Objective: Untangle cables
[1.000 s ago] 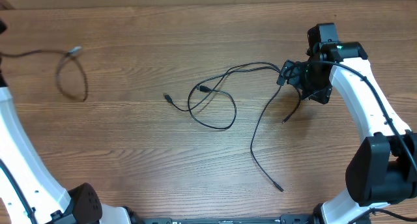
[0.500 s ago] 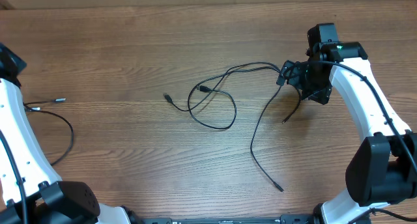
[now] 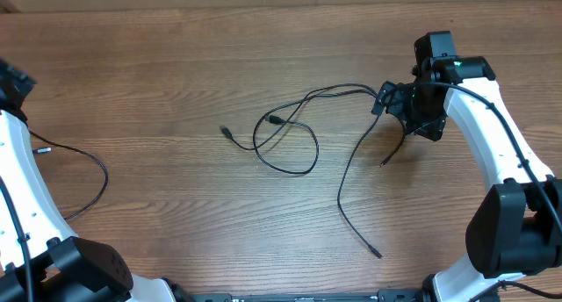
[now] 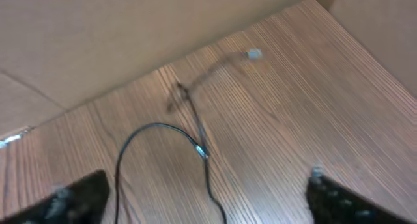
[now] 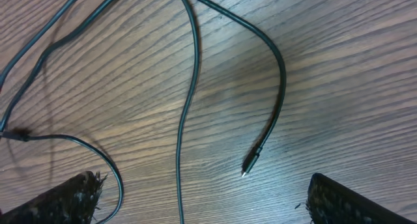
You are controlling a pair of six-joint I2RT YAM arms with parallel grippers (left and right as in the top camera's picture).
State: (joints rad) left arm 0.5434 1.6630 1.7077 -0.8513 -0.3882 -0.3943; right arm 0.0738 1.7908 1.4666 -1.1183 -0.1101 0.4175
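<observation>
black cables [image 3: 341,199] sprawl loose; left claw [image 4: 205,196] and right claw [image 5: 203,193] both gape wide, empty. left one's cut off overhead, its view blurry.

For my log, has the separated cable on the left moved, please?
Yes: the separated cable slid down-left in the overhead view, away from the table's far edge.

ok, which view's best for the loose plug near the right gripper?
Right wrist. The plug is large and sharp there, its cable curving up from it. Overhead shows the plug only as a tiny speck. Left wrist doesn't show it, only a different cable.
</observation>
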